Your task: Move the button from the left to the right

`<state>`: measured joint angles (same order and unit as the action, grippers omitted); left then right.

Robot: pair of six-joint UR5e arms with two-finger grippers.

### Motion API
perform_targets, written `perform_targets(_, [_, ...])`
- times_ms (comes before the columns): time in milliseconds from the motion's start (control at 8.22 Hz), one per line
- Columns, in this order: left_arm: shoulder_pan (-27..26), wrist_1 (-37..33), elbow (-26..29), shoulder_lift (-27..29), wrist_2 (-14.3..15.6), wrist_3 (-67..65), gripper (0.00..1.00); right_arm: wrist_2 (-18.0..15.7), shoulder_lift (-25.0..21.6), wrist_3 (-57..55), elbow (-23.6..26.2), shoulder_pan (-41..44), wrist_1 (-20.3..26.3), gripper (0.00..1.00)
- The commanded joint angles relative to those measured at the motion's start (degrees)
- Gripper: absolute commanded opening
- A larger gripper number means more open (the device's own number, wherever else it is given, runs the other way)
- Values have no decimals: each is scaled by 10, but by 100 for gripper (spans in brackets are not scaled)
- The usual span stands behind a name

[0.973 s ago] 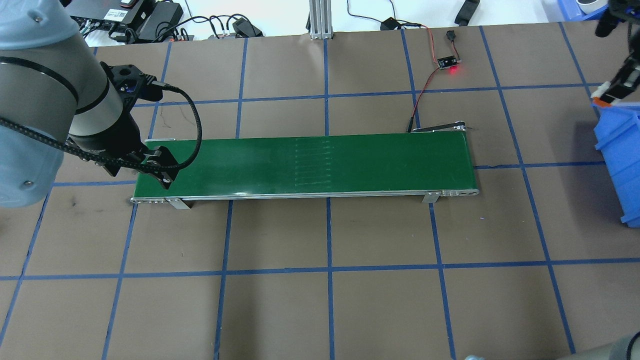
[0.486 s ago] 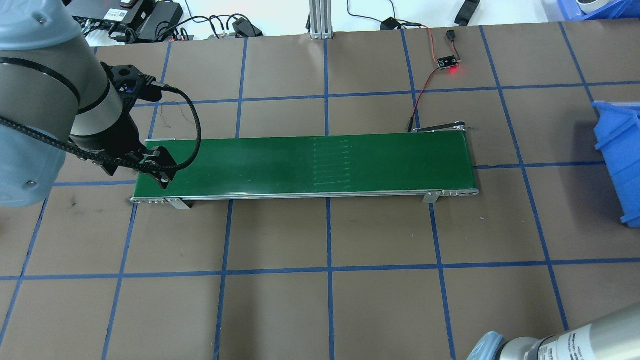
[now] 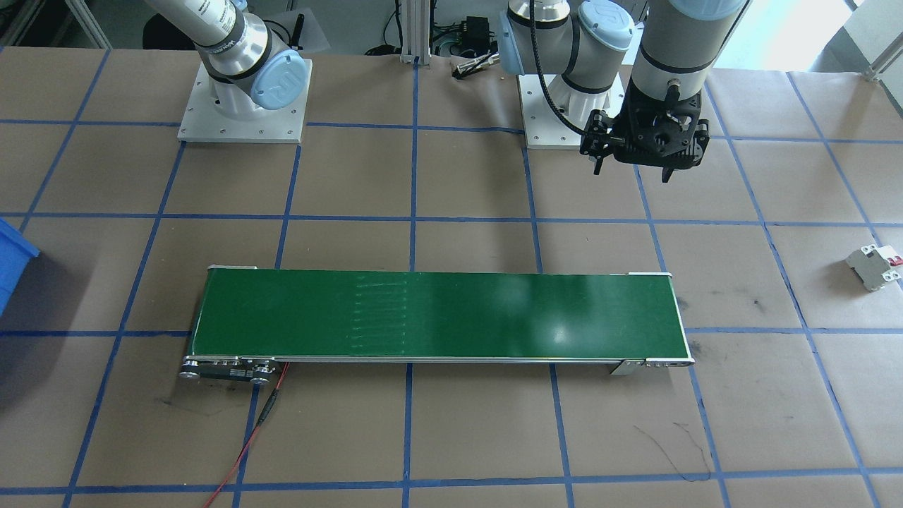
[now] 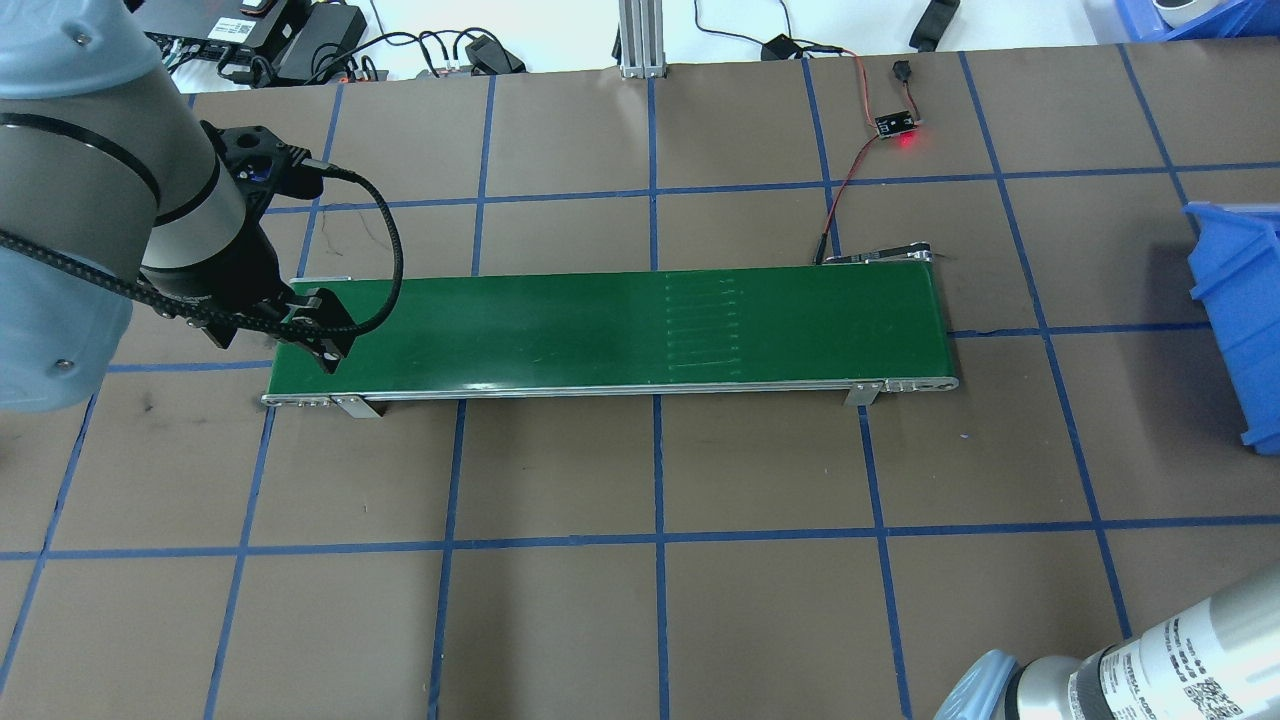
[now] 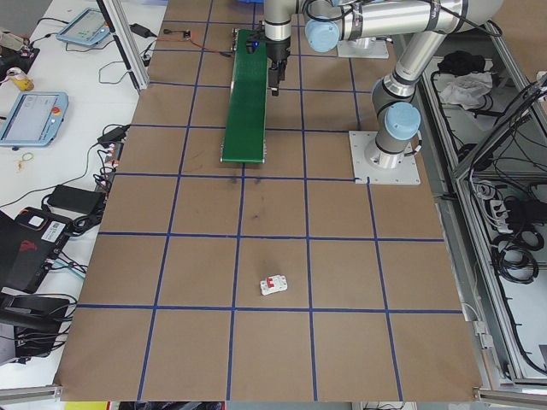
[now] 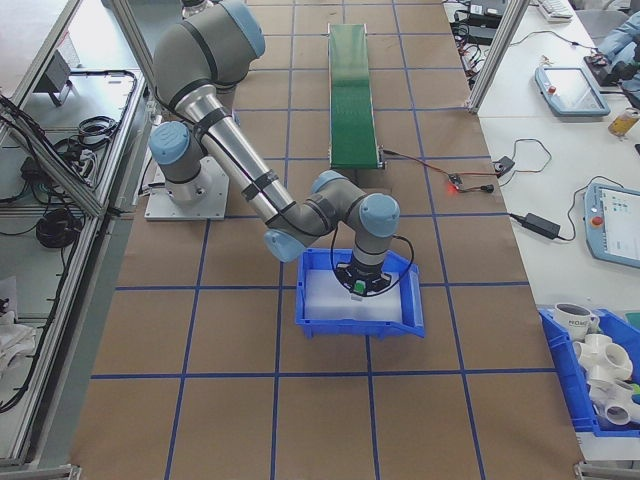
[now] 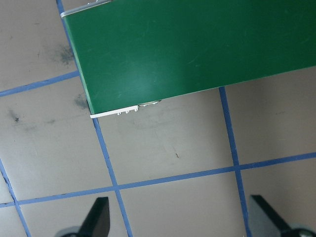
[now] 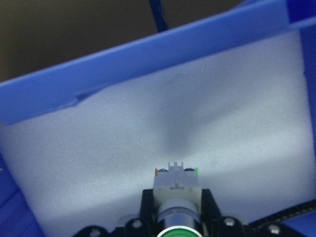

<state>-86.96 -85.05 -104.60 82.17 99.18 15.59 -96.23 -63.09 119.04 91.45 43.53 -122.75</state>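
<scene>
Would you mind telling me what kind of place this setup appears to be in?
Most likely a robotics lab or automation test cell. Two arms are bolted to a table gridded with blue tape, a small green conveyor belt lies across it, and teach pendants and cabling crowd the side benches beyond aluminium framing.

Bright, even light falls from above. In the front-facing view a white glare patch sits on the green conveyor belt [image 3: 437,314] toward its right end. The blue bin [image 3: 10,261] throws a soft shadow to its right. In the right wrist view the button [image 8: 177,197] is fairly sharp.
</scene>
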Motion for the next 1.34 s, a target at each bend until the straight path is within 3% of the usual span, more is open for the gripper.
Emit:
perform_targets(0, [0,8,-1,0,0,-44,100,1,14,12,18,-1,-35,67])
perform_targets(122, [-1,8,-1,0,-2,-68,100,1,8,16,18,-1,-33,100])
perform_targets(365, [-2,1,5,-2,-2,-129,100,2,-7,15,19,-1,-30,100])
perform_targets(486, [-3,4,0,-2,0,-128,100,2,-42,11,19,-1,1,100])
perform_targets(608, [-3,5,-1,0,-2,-128,100,49,-93,-8,12,-3,95,100])
perform_targets(730, [-3,5,-1,0,-5,-128,100,66,-163,-37,12,-4,168,100])
perform_targets(973, [-3,5,-1,-1,-4,-128,100,74,-241,-136,7,-1,212,100])
perform_targets(1095, [-3,7,-1,0,-2,-127,100,114,-251,-249,5,2,270,100])
perform_targets(1216, [-3,8,-1,2,-2,-126,100,123,-274,-377,1,37,303,100])
